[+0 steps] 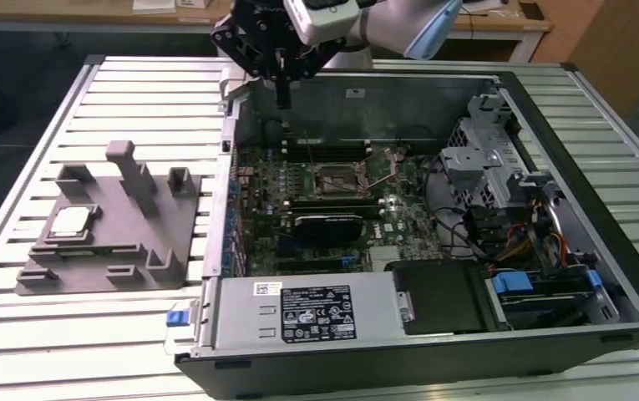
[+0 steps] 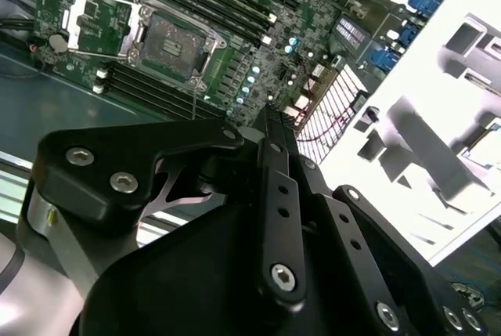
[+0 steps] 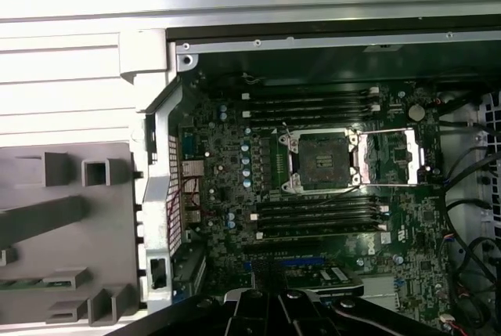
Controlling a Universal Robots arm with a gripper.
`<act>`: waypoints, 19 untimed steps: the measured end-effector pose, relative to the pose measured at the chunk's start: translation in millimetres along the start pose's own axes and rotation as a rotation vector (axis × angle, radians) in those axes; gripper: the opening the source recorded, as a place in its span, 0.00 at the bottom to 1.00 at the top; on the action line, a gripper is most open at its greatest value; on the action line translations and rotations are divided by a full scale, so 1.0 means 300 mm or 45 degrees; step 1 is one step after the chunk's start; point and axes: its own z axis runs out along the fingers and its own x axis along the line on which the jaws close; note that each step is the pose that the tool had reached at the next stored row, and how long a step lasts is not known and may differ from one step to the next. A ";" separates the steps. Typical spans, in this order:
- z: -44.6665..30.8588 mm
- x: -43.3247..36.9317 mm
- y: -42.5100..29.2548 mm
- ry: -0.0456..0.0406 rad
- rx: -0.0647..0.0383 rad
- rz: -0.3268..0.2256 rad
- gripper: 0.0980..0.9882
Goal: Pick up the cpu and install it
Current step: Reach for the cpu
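Note:
The cpu [image 1: 71, 221], a small square chip with a pale silver top, lies in a recess of the grey plastic block [image 1: 119, 251] at the exterior view's left, outside the case. My gripper [image 1: 283, 102] hangs above the far left corner of the open computer case [image 1: 431, 351], well away from the cpu. Its dark fingers [image 2: 271, 128] are pressed together into one thin bar with nothing between them. The motherboard's cpu socket [image 1: 339, 178] [image 3: 321, 161] [image 2: 176, 38] has its metal frame swung open and holds no chip.
Inside the case are memory slots [image 3: 313, 105], a black ribbed module [image 1: 325, 225], a power supply [image 1: 296, 313], drive cages [image 1: 486, 159] and loose cables [image 1: 519, 242]. The case and block rest on a slatted metal table [image 1: 129, 83]. The block has upright tabs [image 1: 129, 167].

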 end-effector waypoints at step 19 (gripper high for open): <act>-0.002 0.060 -0.004 0.000 0.000 0.000 0.01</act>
